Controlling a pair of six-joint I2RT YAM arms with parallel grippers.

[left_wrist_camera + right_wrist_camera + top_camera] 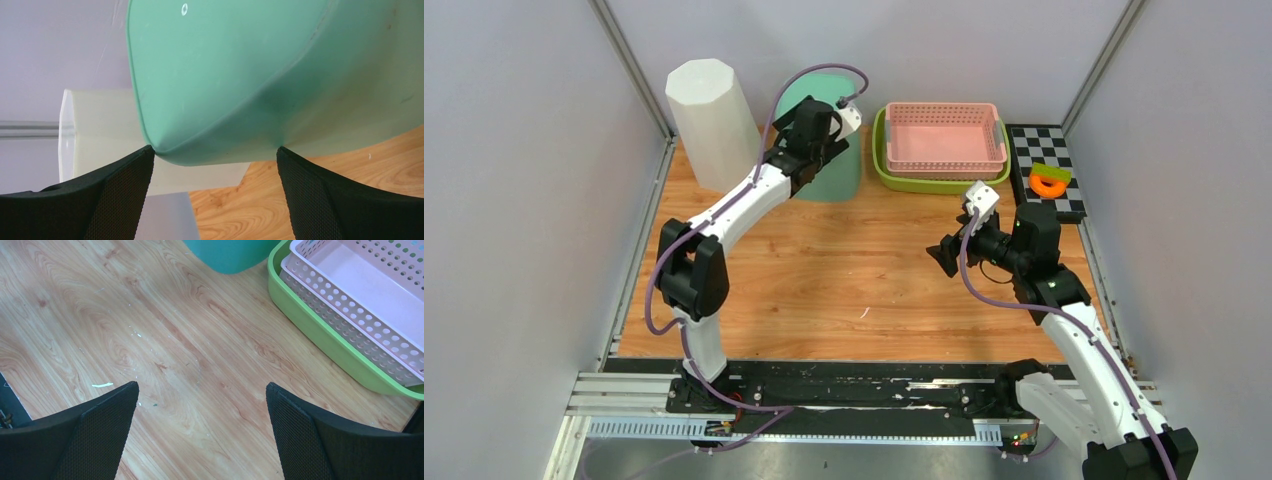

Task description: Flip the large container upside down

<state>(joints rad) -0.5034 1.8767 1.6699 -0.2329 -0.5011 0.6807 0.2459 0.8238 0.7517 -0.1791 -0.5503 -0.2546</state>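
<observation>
Clearly, the coming move depends on how the left gripper point(215, 150) meets the mint-green container point(832, 182). This one is taken here as the large container of the task, because the gripper is at it. The tall white container point(709, 115) just beside it could also be meant, and this cannot be settled.

The mint-green container is found at the far side of the table point(844, 270), left of centre, between the white container and the green tray point(924, 183) in which a pink basket point(944, 135) is set. In the top view its long side runs from near to far, and the left gripper is placed against its upper left part. In the left wrist view a rounded edge of it lies directly ahead, between the fingers. The jaws are spread wide and both fingertips are seen against its surface, one on each side. They are not clamped on it, but it cannot be told whether the container stands straight or leans.

The right gripper point(202, 390) is held wide open over bare wood, well apart from the container, with nothing between its fingers. The left arm is by far the nearer one, so the turning is judged to fall to it. A hold on such a smooth rounded edge may slip once the container is tipped
</observation>
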